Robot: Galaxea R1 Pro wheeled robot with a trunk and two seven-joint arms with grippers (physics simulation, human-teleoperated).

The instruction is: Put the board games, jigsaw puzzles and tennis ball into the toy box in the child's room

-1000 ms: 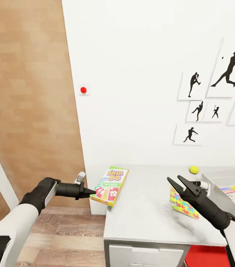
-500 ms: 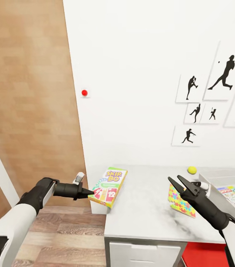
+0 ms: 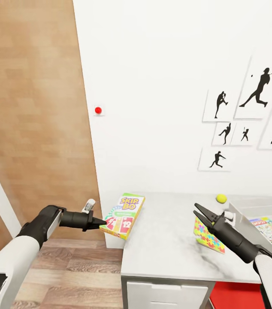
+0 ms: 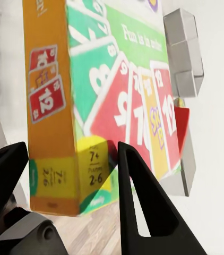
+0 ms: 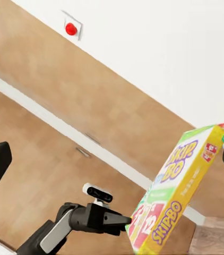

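1 green-orange-red board game (image 3: 122,215) is clamped by its near corner between the fingers of the left gripper (image 3: 102,221), held tilted over the counter's (image 3: 170,253) edge at 9 o'clock; in the left wrist view the fingers (image 4: 138,196) straddle that box corner. The right gripper (image 3: 201,213) hovers above the counter with its fingers apart, holding nothing. 1 jigsaw puzzle (image 3: 208,234) stands on its edge on the counter, partly hidden behind the right gripper. 1 tennis ball (image 3: 221,198) sits on the counter toward 12 o'clock from the puzzle, just beside the toy box (image 3: 240,215). Inside the toy box lie 2 board games, 1 with a pale-green cover (image 3: 268,229) and 1 teal-green. On the white wall hang 6 black sports-silhouette pictures (image 3: 222,105) and 1 red button (image 3: 98,110). A wooden door panel (image 3: 33,107) stands at 9 o'clock.
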